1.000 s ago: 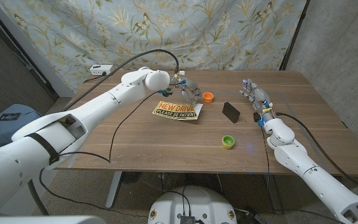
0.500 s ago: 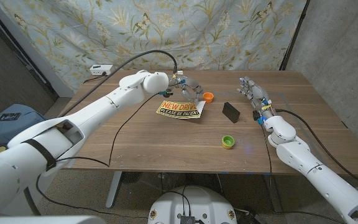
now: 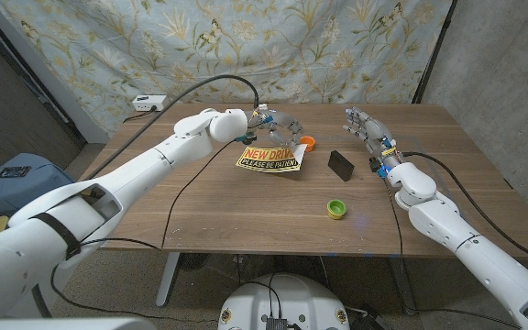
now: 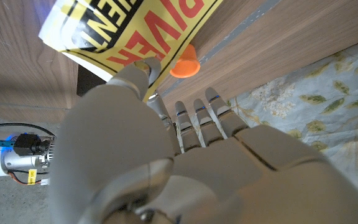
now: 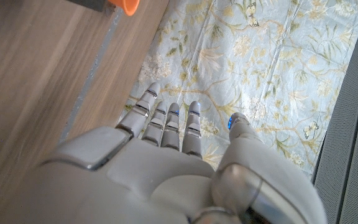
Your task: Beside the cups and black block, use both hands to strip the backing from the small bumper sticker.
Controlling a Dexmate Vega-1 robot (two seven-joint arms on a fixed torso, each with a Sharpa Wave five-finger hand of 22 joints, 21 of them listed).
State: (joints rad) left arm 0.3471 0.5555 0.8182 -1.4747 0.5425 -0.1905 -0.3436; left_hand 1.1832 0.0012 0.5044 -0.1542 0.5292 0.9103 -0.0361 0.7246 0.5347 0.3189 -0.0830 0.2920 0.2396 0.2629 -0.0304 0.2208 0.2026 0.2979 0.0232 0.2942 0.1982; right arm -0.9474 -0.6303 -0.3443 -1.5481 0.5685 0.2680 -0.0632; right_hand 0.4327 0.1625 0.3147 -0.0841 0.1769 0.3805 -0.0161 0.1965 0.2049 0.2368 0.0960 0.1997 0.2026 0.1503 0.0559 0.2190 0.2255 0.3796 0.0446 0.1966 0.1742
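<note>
Two cups: a green cup (image 3: 336, 209) sits lowest in the head frame, right of centre; an orange cup (image 3: 307, 143) sits higher, just right of the sticker.
Black block: block (image 3: 341, 165) stands between the two cups, a little right of centre.
Bumper sticker: yellow sticker (image 3: 269, 159) with black lettering lies centre-frame, upper middle, its upper right edge under the left hand; in the left wrist view the sticker (image 4: 135, 34) appears lifted near the thumb.
Left hand: left hand (image 3: 273, 128) reaches in from the left, thumb and a finger apparently pinching the sticker's edge, the other fingers extended.
Right hand: right hand (image 3: 367, 135) stands right of the block, fingers spread and holding nothing; the right wrist view shows the right hand (image 5: 166, 162) with fingers straight, apart from the sticker.
Risk: judged from the single-sided hold, the sticker may slide or fold, or drag against the orange cup, if the left hand pulls before the right hand arrives; a right hand crossing low could knock the block.
Hard to read: whether backing and sticker face are separated at all cannot be told; the exact contact of the left fingers is partly hidden by the hand itself.
</note>
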